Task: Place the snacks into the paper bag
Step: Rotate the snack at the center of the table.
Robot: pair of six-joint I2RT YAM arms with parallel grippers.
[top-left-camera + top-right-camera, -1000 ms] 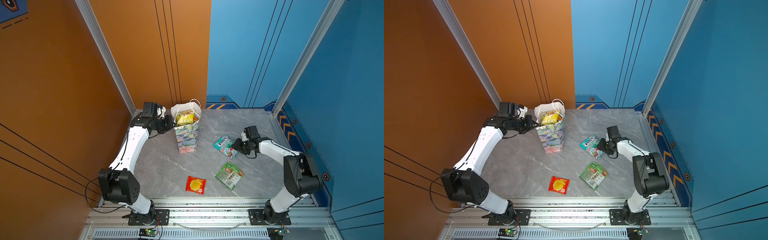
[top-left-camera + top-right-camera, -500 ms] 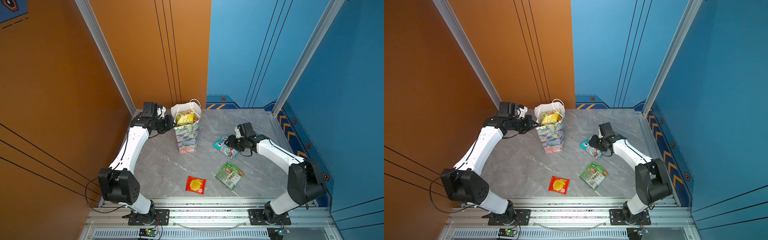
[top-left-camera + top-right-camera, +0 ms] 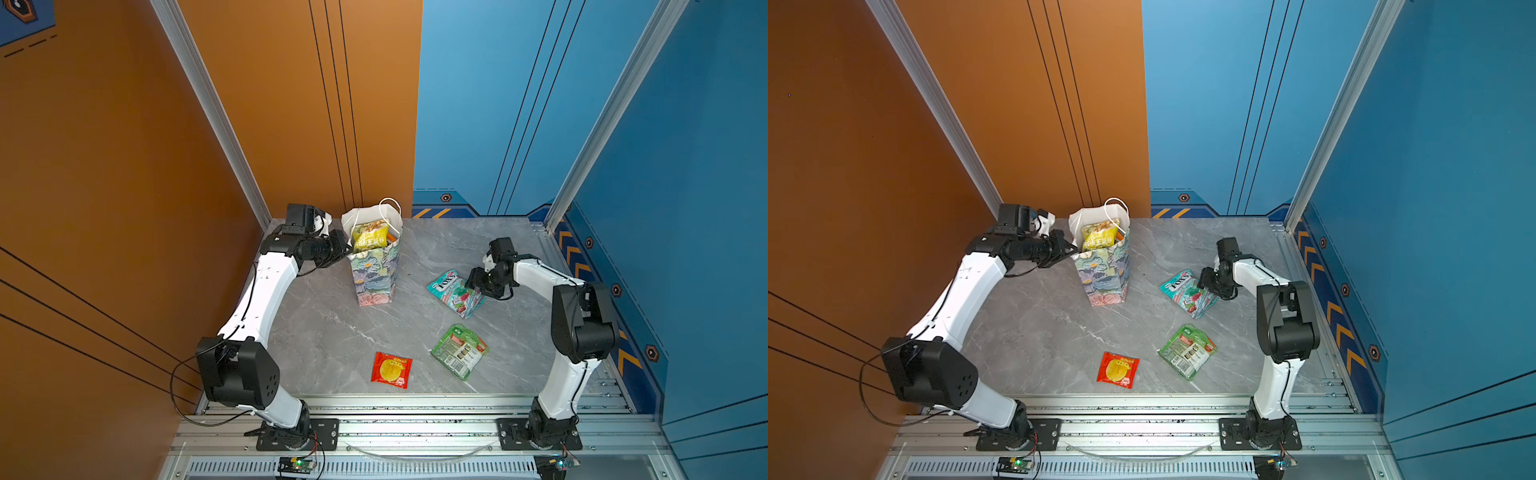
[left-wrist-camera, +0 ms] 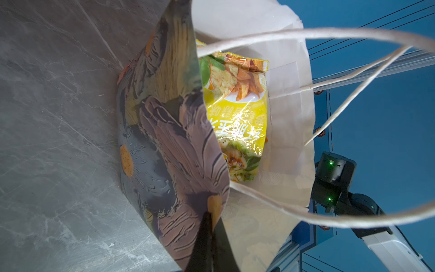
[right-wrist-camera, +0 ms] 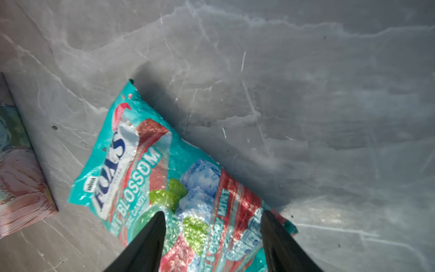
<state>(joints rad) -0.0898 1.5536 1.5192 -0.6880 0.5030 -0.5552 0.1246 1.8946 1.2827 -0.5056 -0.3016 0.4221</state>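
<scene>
Overlapping teal packet (image 3: 451,289), possibly touching: right tool (image 3: 473,286)

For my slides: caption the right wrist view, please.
Open right gripper poised over the teal candy bag on the grey table.

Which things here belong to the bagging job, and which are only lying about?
Job:
paper bag
yellow pouch inside it
teal FOX'S packet
green pouch
red sachet

Lying about:
small circuit board with a green light
loose black cable
</scene>
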